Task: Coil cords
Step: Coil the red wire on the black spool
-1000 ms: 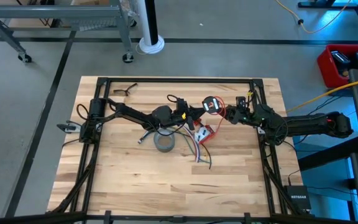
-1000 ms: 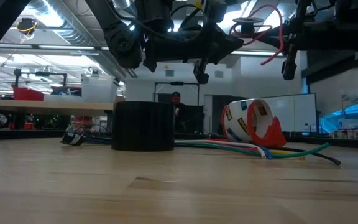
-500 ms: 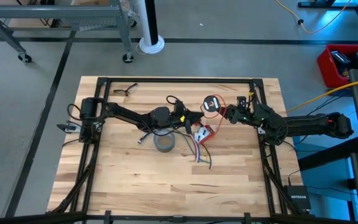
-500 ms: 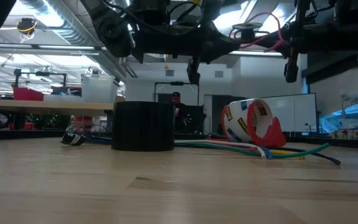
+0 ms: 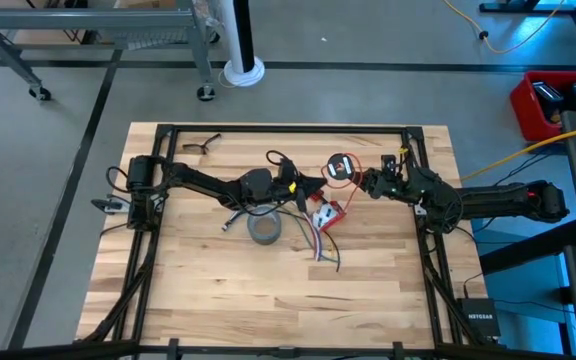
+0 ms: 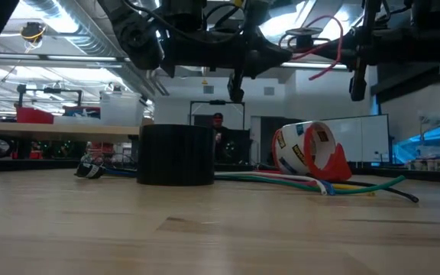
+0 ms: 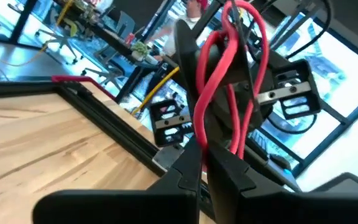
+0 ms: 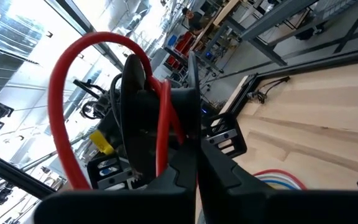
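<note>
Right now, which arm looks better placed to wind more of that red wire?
Probably the left. Its tool pinches the red wire, while the right tool grips the black spool.

In the low view both arms are cut off by the top edge, and the black roll [image 6: 176, 155] hides part of the cable bundle [image 6: 281, 180] behind it. In the high view the spool [image 5: 341, 168] just right of centre is too small to tell its detail. In the right wrist view the red wire [image 8: 73, 106] loop hides part of the other arm.
</note>
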You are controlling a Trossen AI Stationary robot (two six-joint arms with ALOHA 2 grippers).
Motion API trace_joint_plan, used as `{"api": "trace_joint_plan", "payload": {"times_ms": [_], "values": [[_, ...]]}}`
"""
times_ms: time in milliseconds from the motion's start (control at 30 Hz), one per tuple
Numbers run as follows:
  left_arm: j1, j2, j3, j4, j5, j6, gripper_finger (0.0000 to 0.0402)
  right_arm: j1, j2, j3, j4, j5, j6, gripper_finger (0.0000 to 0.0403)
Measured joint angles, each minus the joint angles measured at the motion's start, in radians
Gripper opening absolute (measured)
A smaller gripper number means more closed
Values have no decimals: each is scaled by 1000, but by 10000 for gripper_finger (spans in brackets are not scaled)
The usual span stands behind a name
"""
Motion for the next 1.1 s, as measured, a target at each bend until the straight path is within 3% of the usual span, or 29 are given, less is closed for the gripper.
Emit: {"api": "trace_joint_plan", "payload": {"times_ms": [267,600,833,1100], "values": [[0,0,0,3,91,-25,41,0,0,0,0,-2,2,3],[-3,0,1,2,98,-46,111,0,0,0,0,6,2,3],[-32,0,1,2,75,17,107,0,0,0,9,90,-8,3],[-46,0,24,-67,-11,157,96,0,5,1,50,106,43,3]]}}
